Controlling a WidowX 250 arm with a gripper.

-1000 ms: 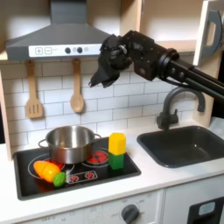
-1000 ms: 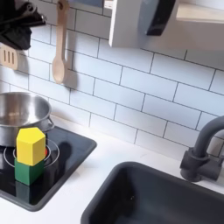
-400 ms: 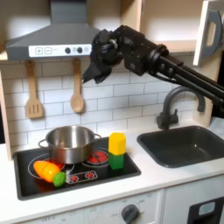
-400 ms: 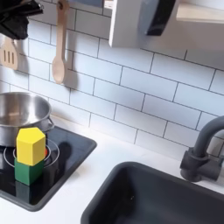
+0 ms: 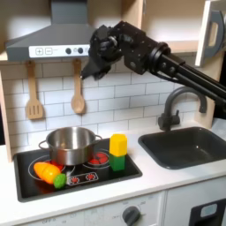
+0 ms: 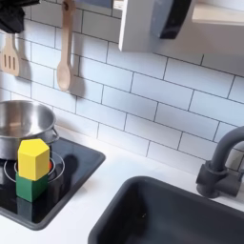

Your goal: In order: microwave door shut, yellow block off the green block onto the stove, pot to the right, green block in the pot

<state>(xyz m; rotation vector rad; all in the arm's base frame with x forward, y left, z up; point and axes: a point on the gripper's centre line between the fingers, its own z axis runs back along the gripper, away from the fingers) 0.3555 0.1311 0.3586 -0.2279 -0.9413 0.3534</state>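
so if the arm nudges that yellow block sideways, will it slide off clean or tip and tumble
The yellow block stands taller than wide on the green block, so a high push would probably tip it. It looks rigid and light, so a small nudge should do. Its flat faces suggest it will stop on the stove, not roll.

In the first exterior view, open air above the stove [image 5: 79,181]; the pot [image 5: 69,144] crowds the yellow block [image 5: 118,144] at nine o'clock; three o'clock is the sink [image 5: 132,187]; the range hood [image 5: 55,40] caps twelve o'clock.
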